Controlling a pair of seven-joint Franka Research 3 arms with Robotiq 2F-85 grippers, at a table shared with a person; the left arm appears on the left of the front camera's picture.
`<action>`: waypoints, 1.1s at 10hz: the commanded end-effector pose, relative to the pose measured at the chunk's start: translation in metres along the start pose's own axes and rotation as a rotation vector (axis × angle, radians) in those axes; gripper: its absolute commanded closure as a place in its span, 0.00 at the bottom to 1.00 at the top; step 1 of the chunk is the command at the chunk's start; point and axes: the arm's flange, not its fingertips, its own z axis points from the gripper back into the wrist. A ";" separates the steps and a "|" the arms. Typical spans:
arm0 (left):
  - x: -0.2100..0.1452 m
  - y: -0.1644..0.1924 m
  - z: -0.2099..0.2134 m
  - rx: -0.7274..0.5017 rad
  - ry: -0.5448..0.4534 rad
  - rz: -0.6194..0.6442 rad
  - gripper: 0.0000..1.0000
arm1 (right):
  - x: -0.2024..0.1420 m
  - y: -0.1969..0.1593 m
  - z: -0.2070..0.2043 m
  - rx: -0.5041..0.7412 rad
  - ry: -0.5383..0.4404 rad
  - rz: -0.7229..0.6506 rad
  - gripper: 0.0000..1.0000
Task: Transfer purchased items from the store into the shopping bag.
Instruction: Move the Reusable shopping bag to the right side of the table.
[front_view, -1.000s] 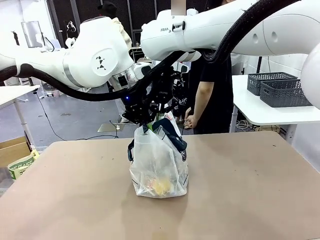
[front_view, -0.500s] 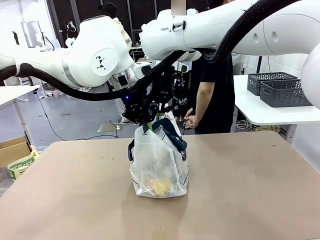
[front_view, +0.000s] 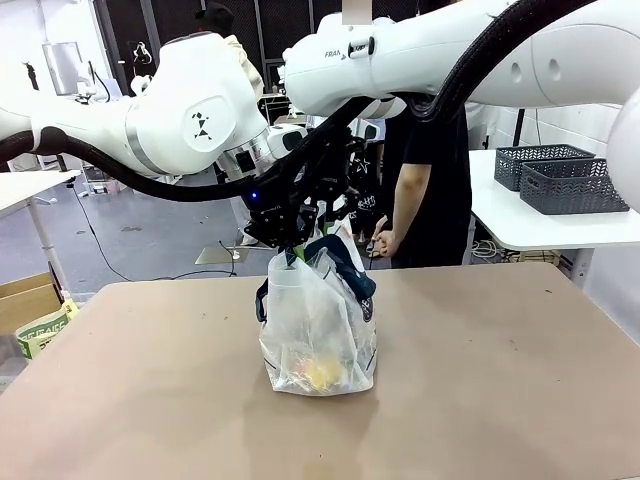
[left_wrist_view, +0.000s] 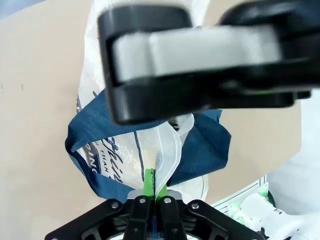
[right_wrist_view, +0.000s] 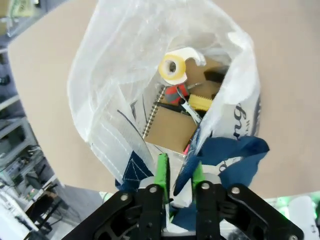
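Note:
The shopping bag (front_view: 318, 330), clear plastic with navy handles, stands upright mid-table. My left gripper (left_wrist_view: 155, 182) is shut on the bag's clear top rim and holds it up. My right gripper (right_wrist_view: 178, 172) hovers over the bag's mouth, its green pads (right_wrist_view: 161, 170) a little apart, and the navy handle (right_wrist_view: 227, 152) hangs loose beside them. Purchased items lie inside the bag: a yellow tape roll (right_wrist_view: 172, 67), a tan spiral notebook (right_wrist_view: 170, 129) and a yellow piece (right_wrist_view: 202, 102). Yellow (front_view: 322, 372) shows through the bag's wall. The store is out of view.
A person in black stands across the table, one hand (front_view: 380, 240) just behind the bag. Two dark grey lattice baskets (front_view: 560, 175) sit on a white side table at the right. A cardboard box (front_view: 30, 300) stands on the floor at the left.
My right gripper's jaws have parted and let the navy handle go slack. The left gripper and the bag have stayed where they were.

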 end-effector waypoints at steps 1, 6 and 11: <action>0.000 -0.001 0.001 -0.003 0.000 0.001 1.00 | -0.007 -0.012 0.009 0.053 -0.009 0.004 0.22; 0.000 -0.001 0.001 -0.003 0.000 0.001 1.00 | -0.008 -0.052 0.039 0.154 -0.037 0.013 0.00; 0.000 -0.001 0.001 -0.003 0.000 0.001 1.00 | -0.021 -0.115 0.076 0.200 -0.014 0.341 0.00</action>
